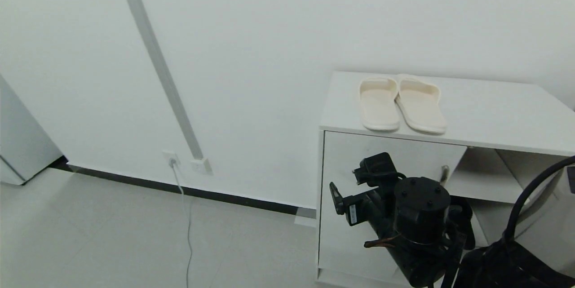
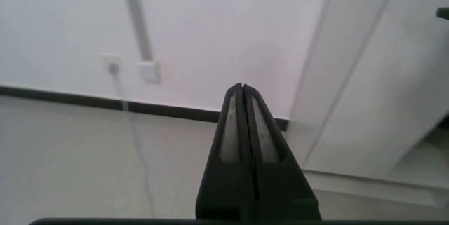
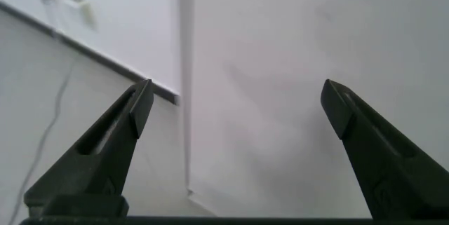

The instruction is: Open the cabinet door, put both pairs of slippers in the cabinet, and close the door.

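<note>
From the head view we saw a white cabinet (image 1: 494,108) against the wall, with a pair of cream slippers (image 1: 403,104) lying side by side on its top, near the front edge, the two touching along their inner sides. Below them the cabinet door (image 1: 341,175) appeared closed. The edge carrying its handle (image 1: 444,173) lay flush with the frame, and an inner shelf (image 1: 480,187) showed in the opening beside it. A black arm (image 1: 417,216) rose from the lower right and stood in front of the door, with its wrist just beside the handle and well below the slippers. It was the right arm. To the cabinet's left, a wall socket (image 1: 170,158) sat low on the wall and a cord (image 1: 186,216) hung from it to the floor.

The left wrist view gave us what the head view did not. The left end effector (image 2: 242,88) had its fingers pressed together and held nothing. It pointed at the foot of the wall, with the socket and cord off to one side and the cabinet's white panels on the other, apart from the fingertips.

In the right wrist view, the right end effector (image 3: 236,88) was spread wide and empty. It faced a white cabinet panel from close by, and the panel's vertical edge fell between the fingers. Past that edge we saw the dark baseboard (image 3: 105,60) and the floor.
</note>
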{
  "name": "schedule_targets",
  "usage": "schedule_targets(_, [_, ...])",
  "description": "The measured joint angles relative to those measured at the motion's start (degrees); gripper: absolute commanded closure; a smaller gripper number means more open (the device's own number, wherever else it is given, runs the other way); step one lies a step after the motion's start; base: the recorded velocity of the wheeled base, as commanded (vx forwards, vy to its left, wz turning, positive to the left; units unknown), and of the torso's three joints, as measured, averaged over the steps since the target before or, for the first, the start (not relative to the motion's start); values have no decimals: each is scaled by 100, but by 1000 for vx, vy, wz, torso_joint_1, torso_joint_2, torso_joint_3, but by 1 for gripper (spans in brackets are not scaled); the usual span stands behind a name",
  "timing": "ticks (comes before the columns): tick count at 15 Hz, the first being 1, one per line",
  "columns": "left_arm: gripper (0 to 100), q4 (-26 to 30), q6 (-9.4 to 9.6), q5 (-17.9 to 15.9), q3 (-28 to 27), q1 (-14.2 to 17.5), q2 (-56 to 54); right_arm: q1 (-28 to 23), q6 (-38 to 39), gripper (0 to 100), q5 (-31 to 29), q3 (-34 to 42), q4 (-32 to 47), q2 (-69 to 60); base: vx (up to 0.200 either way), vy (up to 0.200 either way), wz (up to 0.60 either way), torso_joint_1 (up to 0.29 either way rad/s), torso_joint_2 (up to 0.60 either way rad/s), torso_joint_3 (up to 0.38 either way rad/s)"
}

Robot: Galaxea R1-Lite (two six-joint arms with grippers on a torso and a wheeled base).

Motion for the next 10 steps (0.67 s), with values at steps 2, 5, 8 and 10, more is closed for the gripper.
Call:
schedule_targets(2, [100,4,0,0,0,-2,0,-6,2,0,-2,6,-20,0,0,0,300,229,-539,-312])
schedule_targets(5, [100,0,1,-2,0,-10,0,-9,2,0,6,43,-55,1,0,0,0,190,-450,-260])
schedule_targets(8, [100,0,0,-2,2,-7,0,0,-6,0,6,59,-57,1,0,0,0,41,-93,-59])
schedule_targets(10, [100,0,0,0,2,-2,0,-9,-9,0,0,59,-55,1,0,0,0,0,0,0])
